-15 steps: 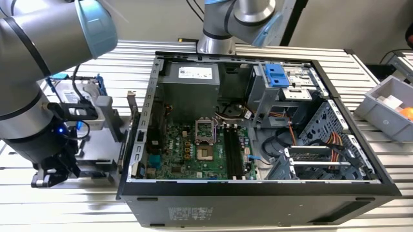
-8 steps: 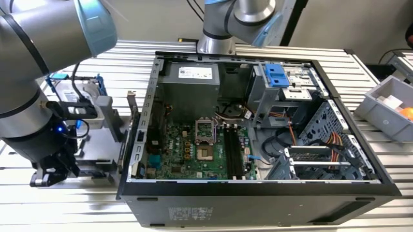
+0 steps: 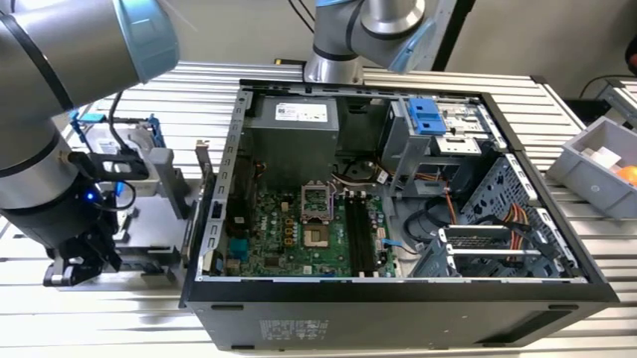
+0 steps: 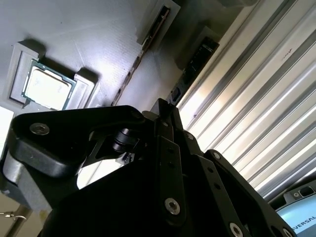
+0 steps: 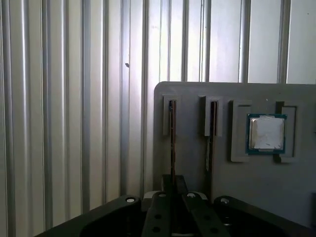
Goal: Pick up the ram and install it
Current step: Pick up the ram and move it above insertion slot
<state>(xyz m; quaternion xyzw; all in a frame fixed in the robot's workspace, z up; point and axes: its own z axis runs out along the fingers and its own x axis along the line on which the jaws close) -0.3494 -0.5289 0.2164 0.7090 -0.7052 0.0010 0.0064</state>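
My gripper (image 5: 174, 186) | pinched narrow on the ram (image 5: 173, 143) | ram on edge in grey holder (image 5: 276, 187) slot | processor (image 5: 266, 133) nearby, apart

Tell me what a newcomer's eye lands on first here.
The open computer case with its green motherboard dominates the exterior view. To that view's left, the arm's tool sits low over a grey holder, right at one ram stick standing edge-on in its slot, with a silver processor chip nearby.

Silver-grey arm (image 3: 40, 112) with pale blue joint caps (image 3: 149, 33); black gripper (image 5: 174, 182) linkage (studded with silver screws (image 5: 130, 200)).
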